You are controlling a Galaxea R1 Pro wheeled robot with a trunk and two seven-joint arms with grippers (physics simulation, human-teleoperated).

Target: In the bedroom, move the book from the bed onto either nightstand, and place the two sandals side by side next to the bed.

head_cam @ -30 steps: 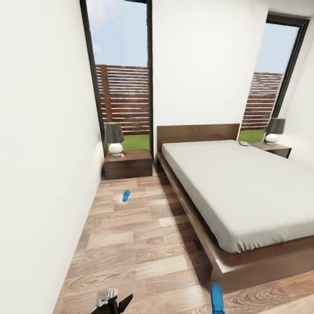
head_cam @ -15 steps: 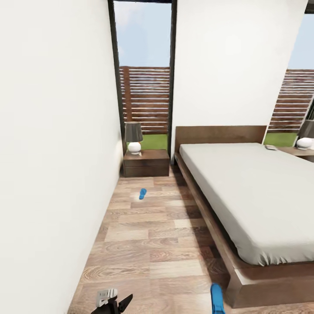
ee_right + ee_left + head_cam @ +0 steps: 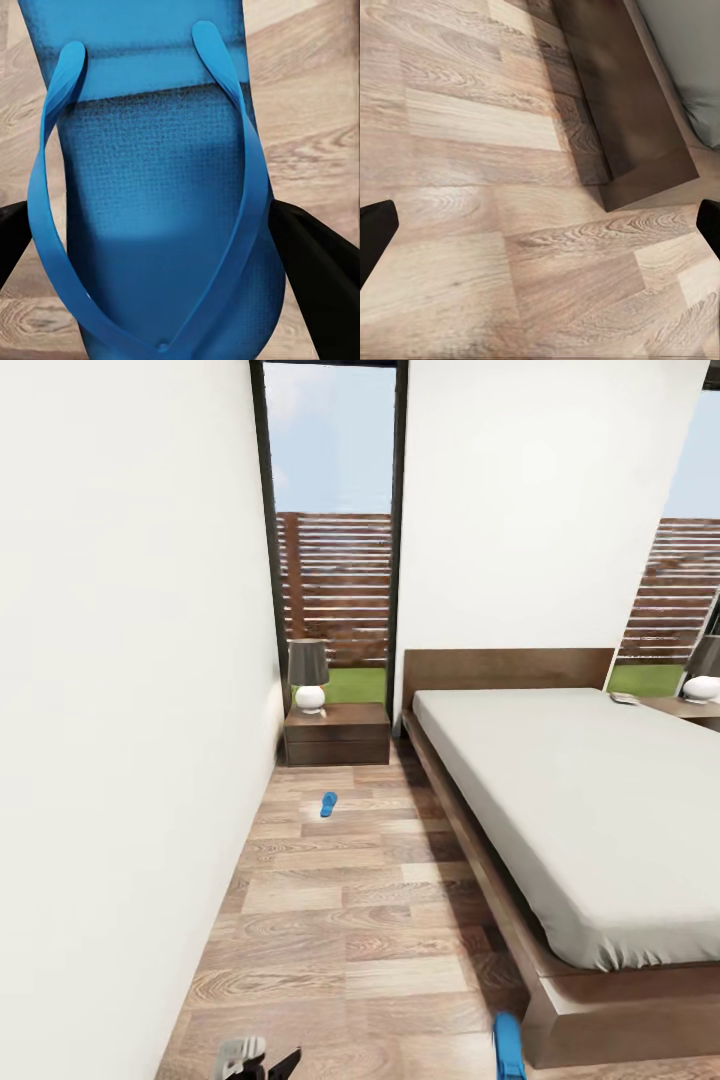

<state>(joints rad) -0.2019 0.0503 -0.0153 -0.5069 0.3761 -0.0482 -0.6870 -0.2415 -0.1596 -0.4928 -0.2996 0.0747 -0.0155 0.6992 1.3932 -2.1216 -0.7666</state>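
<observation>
Right end effector clamping blue sandal lengthwise, left end effector wide open, empty

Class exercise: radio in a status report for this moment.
Right end effector shut on sandal. Left end effector open, empty. Second sandal on floor before nightstand. Nothing between.

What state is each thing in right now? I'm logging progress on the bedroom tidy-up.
Held sandal: gripped between the right gripper's fingers, above the floor.
Other sandal: flat on the floor, near the nightstand.
Left gripper: open, empty.
Bed: mattress bare.
Lamp: upright on the nightstand.
</observation>
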